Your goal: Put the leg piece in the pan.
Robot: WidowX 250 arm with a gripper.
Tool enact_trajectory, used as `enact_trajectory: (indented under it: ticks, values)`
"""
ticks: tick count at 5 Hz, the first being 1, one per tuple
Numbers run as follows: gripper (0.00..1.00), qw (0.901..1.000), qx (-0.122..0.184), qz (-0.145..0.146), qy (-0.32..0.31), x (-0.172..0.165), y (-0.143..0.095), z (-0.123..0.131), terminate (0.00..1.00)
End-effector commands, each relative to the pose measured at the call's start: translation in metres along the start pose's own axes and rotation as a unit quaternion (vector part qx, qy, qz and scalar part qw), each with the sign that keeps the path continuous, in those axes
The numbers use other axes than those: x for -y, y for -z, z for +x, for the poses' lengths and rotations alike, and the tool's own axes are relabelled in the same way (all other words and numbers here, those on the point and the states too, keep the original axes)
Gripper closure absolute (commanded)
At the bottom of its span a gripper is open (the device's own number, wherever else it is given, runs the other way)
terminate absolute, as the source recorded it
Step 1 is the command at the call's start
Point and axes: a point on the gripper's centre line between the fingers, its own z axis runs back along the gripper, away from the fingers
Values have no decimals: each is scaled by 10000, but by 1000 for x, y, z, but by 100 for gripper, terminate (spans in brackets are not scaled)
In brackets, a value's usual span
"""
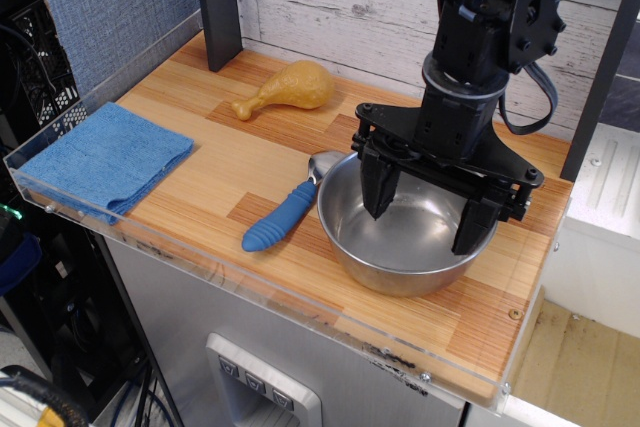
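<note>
The golden-yellow leg piece (287, 88) lies on the wooden table near the back, its thin bone end pointing left. The shiny steel pan (400, 257) sits at the front right of the table. My gripper (425, 212) hangs over the pan, open, with its two black fingers reaching down inside the rim and nothing between them. The leg piece is well to the left of and behind the gripper, apart from it.
A blue-handled spoon (285, 215) lies against the pan's left side. A folded blue cloth (105, 159) rests at the table's left end. A dark post (220, 7) stands at the back left. A clear acrylic lip (230, 282) edges the table.
</note>
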Motion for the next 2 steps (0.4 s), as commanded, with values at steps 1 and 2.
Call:
enact_trajectory:
  ticks: [1,2]
  values:
    - [0,10000,0,0,0,0,0,0,0]
    - [0,9991,353,-48,251,2,-16,-5,0]
